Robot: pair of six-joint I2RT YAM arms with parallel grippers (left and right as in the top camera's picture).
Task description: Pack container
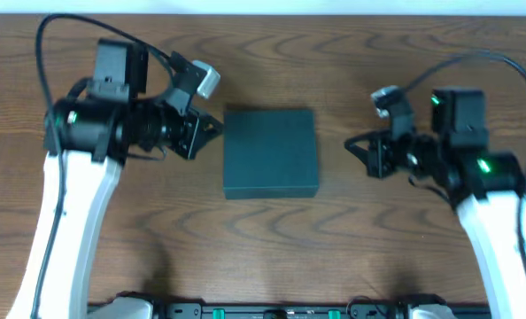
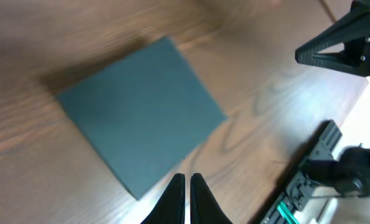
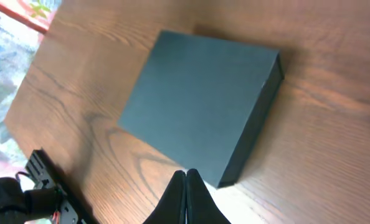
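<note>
I see the box (image 1: 270, 152) lying flat on the counter (image 1: 351, 239) with its lid down, between my two sets of jaws. My left jaws are pressed together on nothing, tips just beside the box's edge. My right jaws are also pinched closed and empty, near the opposite side but apart from it.
</note>
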